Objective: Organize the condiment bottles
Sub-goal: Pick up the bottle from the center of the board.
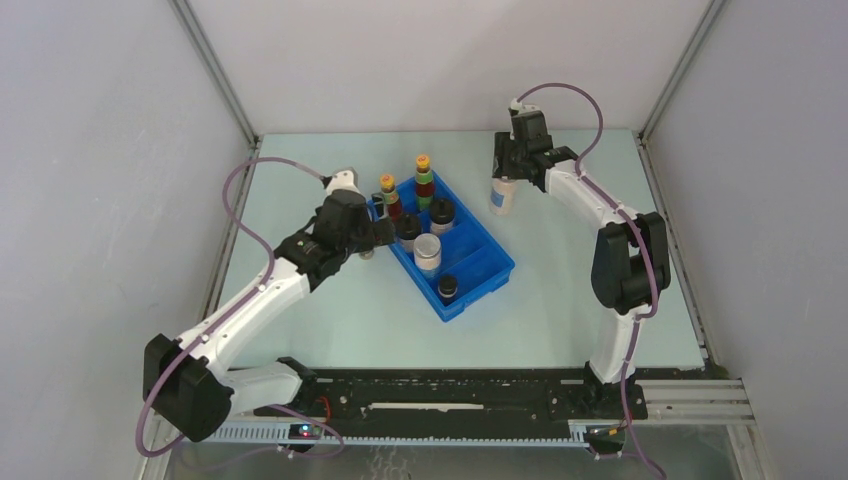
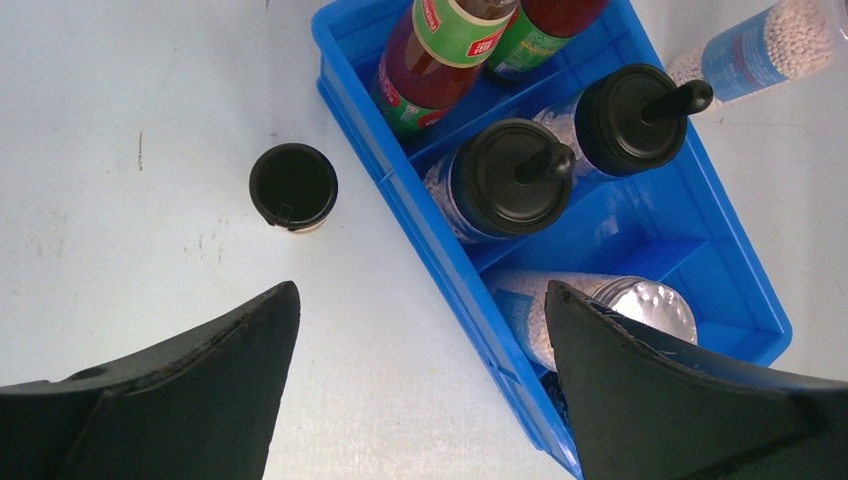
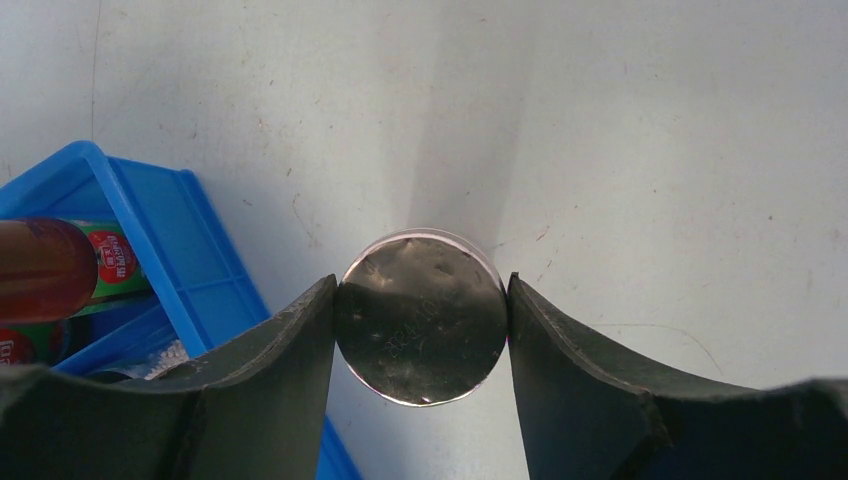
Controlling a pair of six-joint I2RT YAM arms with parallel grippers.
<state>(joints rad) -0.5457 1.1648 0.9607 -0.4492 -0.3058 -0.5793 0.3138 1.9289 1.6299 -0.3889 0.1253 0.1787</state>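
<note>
Eight condiment bottles show in all, every one upright with its long axis vertical: four black-lidded, two pale, two tall and dark red.

Nearest the arm bases, the near end section of the blue tray (image 1: pixel 490 268) holds one short black-lidded jar (image 1: pixel 448 288) alone. The section behind it holds the tray's pale jar (image 1: pixel 427 250), which has white grains inside and a silvery cap.

Just beside the tray's left wall, apart from it, the loose black-lidded jar (image 2: pixel 293 187) stands on the counter (image 1: pixel 330 310). The left tool (image 2: pixel 420 300) hangs above the counter near that jar. Its jaws are wide apart with nothing between them.

Further back in the tray, two jars with knobbed black lids stand side by side: the left knobbed jar (image 2: pixel 510 178) and the right knobbed jar (image 2: pixel 632 118). The far end section holds the left red bottle (image 1: pixel 389 200) and the right red bottle (image 1: pixel 424 180). Both have green labels and tops banded green, yellow and orange.

Beyond the tray's far right corner, clear of it, is the outer pale jar (image 1: pixel 502 197), blue-labelled and silver-capped. The right tool (image 3: pixel 420 290) is clamped on it, one finger pressed to each side of the cap. Whether its base rests on the counter cannot be told.
</note>
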